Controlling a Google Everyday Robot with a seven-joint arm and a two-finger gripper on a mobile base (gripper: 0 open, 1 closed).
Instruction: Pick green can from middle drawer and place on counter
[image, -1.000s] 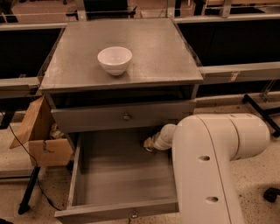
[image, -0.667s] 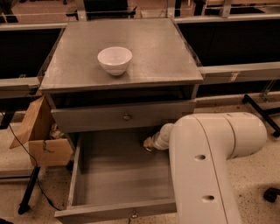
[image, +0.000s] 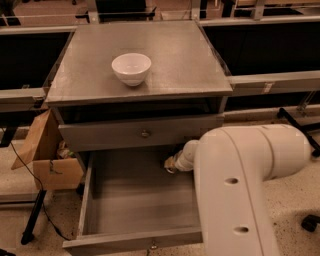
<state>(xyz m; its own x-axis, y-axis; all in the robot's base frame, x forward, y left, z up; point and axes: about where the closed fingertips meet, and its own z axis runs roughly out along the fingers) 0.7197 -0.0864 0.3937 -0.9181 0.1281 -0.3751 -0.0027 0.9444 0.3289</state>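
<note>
The middle drawer (image: 132, 200) is pulled open and shows a plain grey floor. My gripper (image: 171, 163) reaches down into its back right corner, under the shut upper drawer front (image: 145, 133). The big white arm link (image: 235, 190) covers the right part of the drawer. The green can is hidden from view. The counter (image: 165, 55) is the flat grey top of the cabinet above.
A white bowl (image: 131, 68) stands on the counter, left of centre. An open cardboard box (image: 47, 160) sits on the floor left of the cabinet, with a black cable and stand leg beside it. Long grey rails run along both sides.
The white arm link has shifted slightly to the left. The gripper stays at the back right of the open drawer.
</note>
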